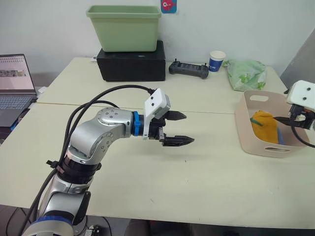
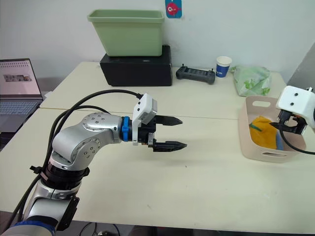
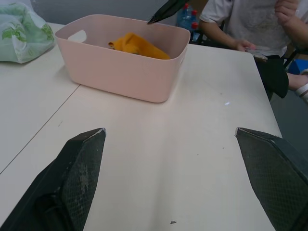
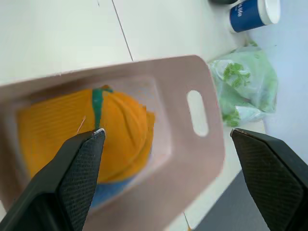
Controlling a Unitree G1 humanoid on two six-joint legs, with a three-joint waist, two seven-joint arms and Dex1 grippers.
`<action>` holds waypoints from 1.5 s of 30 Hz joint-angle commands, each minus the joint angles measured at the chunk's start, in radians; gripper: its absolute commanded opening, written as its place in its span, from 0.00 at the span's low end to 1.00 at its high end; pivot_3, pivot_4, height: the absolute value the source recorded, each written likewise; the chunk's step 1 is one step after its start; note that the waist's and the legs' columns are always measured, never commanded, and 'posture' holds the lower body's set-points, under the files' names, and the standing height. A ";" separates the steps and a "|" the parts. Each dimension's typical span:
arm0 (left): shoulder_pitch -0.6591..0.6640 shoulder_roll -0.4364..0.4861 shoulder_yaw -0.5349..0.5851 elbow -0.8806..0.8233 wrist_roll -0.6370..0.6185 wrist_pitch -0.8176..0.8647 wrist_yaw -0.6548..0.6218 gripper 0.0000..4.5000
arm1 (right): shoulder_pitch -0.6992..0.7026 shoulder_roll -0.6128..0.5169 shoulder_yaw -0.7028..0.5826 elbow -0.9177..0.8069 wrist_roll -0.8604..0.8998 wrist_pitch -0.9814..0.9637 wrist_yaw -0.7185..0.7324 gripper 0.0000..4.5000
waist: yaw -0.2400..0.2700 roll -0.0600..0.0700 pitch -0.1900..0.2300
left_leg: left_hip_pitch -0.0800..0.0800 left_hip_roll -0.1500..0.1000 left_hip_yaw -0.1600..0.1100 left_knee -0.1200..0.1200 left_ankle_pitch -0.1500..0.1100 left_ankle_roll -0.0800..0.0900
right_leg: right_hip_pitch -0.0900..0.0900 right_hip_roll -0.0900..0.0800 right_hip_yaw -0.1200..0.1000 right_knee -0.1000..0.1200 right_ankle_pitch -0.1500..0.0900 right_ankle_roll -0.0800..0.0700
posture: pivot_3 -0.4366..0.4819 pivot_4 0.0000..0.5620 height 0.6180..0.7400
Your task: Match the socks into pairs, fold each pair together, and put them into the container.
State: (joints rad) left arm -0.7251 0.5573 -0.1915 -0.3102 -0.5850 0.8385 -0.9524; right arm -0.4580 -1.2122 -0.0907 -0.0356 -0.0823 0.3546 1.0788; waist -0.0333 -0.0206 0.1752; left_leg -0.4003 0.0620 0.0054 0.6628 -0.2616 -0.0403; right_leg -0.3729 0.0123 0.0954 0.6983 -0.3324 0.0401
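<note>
**Mia:** Where are the socks?

**Ben:** The yellow socks are lying in the pink container. They look folded together, with a small green mark on top. A bit of blue sock peeks out beside them, against the side wall.

**Mia:** Where is the container?

**Ben:** On the tabletop, over on the robot's right side. Its top is open, so things can be dropped in from above.

**Mia:** What is the right gripper doing?

**Ben:** It hangs just above the container, right over the yellow socks. Its two fingers are spread wide and hold nothing. I think it is up there because that is the spot for letting socks fall in.

**Mia:** And the left gripper?

**Ben:** It hovers over the middle of the tabletop, well apart from the container. Its fingers are spread too, with nothing between them. It points toward the container, but it is far from the socks.

**Mia:** Are there more socks to fold?

**Ben:** I see none lying on the tabletop. So I guess the job is almost done, or done.

**Mia:** What is that green bundle?

**Ben:** A plastic bag behind the container. It is not a sock, so it stays out.
</note>
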 commanded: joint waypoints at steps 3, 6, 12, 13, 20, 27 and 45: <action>-0.002 0.006 0.015 -0.036 0.000 -0.019 0.004 1.00 | -0.005 0.031 0.072 0.072 -0.094 -0.069 -0.106 1.00 | 0.001 0.000 0.000 | 0.000 0.000 0.000 0.000 0.000 0.000 | 0.000 0.000 0.000 0.000 0.000 0.000 | 0.48 0.27 0.83; 0.020 0.027 0.034 -0.046 0.007 -0.017 0.017 1.00 | -0.005 0.052 0.070 0.086 -0.100 -0.093 -0.147 1.00 | 0.000 0.000 0.000 | 0.000 0.000 0.000 0.000 0.000 0.000 | -0.001 0.000 0.000 0.000 0.000 0.000 | 0.48 0.27 0.83; 0.143 0.102 0.170 -0.079 0.010 -0.049 0.078 1.00 | -0.043 0.114 -0.087 0.011 0.023 0.013 -0.203 1.00 | -0.005 0.000 0.000 | 0.000 0.001 -0.001 -0.001 0.000 0.000 | -0.001 0.000 0.000 0.001 0.000 0.000 | 0.48 0.27 0.83; 0.175 0.123 0.194 -0.086 0.013 -0.061 0.079 1.00 | -0.044 0.140 -0.110 -0.018 0.055 0.028 -0.213 1.00 | -0.003 0.000 0.000 | 0.000 0.001 -0.001 -0.001 0.000 0.000 | -0.001 0.000 -0.001 0.001 0.000 0.000 | 0.48 0.27 0.83; 0.585 0.208 0.531 -0.152 0.132 -0.163 0.227 1.00 | -0.018 0.464 -0.115 -0.276 0.208 0.056 -0.375 1.00 | -0.019 -0.001 0.000 | 0.000 0.002 -0.005 -0.001 0.000 0.000 | -0.001 0.001 -0.001 0.002 0.000 0.000 | 0.48 0.27 0.83; 0.911 0.160 0.690 -0.146 0.259 -0.255 0.339 1.00 | 0.169 0.652 0.015 -0.371 0.265 0.043 -0.397 1.00 | 0.002 -0.005 -0.002 | 0.000 0.001 -0.004 -0.001 -0.002 0.003 | 0.000 -0.005 -0.001 0.000 0.000 0.000 | 0.48 0.27 0.83; 1.106 0.070 0.762 0.001 0.261 -0.455 0.302 1.00 | 0.687 0.620 -0.101 -0.390 0.277 -0.170 -0.377 1.00 | -0.009 -0.009 -0.004 | 0.002 0.002 -0.002 -0.002 -0.004 0.004 | 0.001 0.000 -0.001 0.000 0.000 -0.001 | 0.48 0.27 0.83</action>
State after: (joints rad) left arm 0.3835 0.6236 0.5656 -0.3024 -0.3023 0.4013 -0.6354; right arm 0.2461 -0.5884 -0.1799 -0.3754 0.1802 0.1990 0.7144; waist -0.0425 -0.0301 0.1707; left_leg -0.3980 0.0640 0.0038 0.6606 -0.2652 -0.0361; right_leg -0.3719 0.0128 0.0941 0.6986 -0.3328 0.0396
